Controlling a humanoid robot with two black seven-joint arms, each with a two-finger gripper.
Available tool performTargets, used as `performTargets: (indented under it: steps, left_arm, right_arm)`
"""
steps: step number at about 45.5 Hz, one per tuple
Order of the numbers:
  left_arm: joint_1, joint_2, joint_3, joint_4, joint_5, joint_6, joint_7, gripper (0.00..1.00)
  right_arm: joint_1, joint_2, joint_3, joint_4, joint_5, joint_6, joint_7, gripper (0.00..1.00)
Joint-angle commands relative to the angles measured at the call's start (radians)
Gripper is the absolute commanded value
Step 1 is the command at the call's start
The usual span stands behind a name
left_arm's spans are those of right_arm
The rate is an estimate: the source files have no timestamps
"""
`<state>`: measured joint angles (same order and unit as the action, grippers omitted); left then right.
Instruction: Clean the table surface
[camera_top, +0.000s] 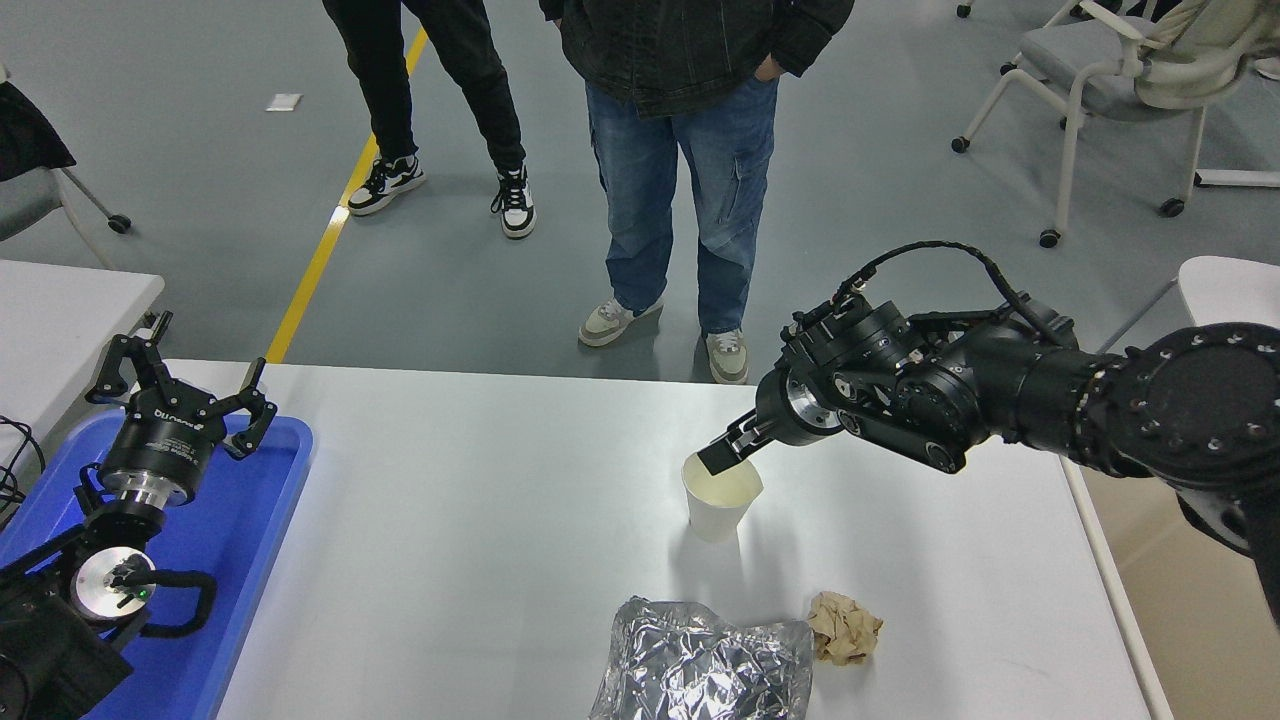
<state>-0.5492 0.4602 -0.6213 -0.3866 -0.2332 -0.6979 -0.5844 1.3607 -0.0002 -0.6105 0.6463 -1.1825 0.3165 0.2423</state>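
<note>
The white table surface (450, 520) fills the lower picture. On it stand a white paper cup (720, 497), upright and empty, a crumpled sheet of silver foil (700, 665) at the front edge, and a crumpled brown paper ball (845, 628) just right of the foil. My right gripper (722, 456) reaches in from the right, and its tip is at the far rim of the cup. It is seen side-on, so its opening does not show. My left gripper (180, 385) is open and empty, parked over the blue tray at the lower left.
A blue tray (260, 520) lies on the table's left end. A beige bin (1190, 600) stands off the right end. Two people (680, 150) stand at the far side. A smaller white table (60, 310) is at the left, and chairs are at the top right.
</note>
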Motion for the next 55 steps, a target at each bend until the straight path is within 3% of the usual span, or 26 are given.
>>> performTargets:
  steps: [1,14,22,31,35,37,55]
  left_arm:
    - [0.000,0.000,0.000,0.000,0.000,0.000,0.000,1.00]
    - [0.000,0.000,0.000,0.000,0.000,0.000,0.000,1.00]
    - [0.000,0.000,0.000,0.000,0.000,0.000,0.000,1.00]
    - [0.000,0.000,0.000,0.000,0.000,0.000,0.000,1.00]
    - [0.000,0.000,0.000,0.000,0.000,0.000,0.000,1.00]
    - [0.000,0.000,0.000,0.000,0.000,0.000,0.000,1.00]
    - [0.000,0.000,0.000,0.000,0.000,0.000,0.000,1.00]
  right_arm:
    - [-0.048,0.000,-0.002,-0.004,-0.048,-0.033,0.000,0.87]
    - [-0.055,0.000,-0.002,-0.025,-0.063,-0.039,0.003,0.78]
    - [-0.052,0.000,-0.002,-0.031,-0.063,-0.053,0.025,0.67]
    - [-0.045,0.000,-0.002,-0.057,-0.063,-0.059,0.068,0.38]
    - [-0.048,0.000,-0.002,-0.073,-0.059,-0.057,0.069,0.08]
    - [-0.052,0.000,-0.003,-0.080,-0.055,-0.057,0.069,0.00]
    - [-0.057,0.000,-0.011,-0.086,-0.054,-0.056,0.150,0.00]
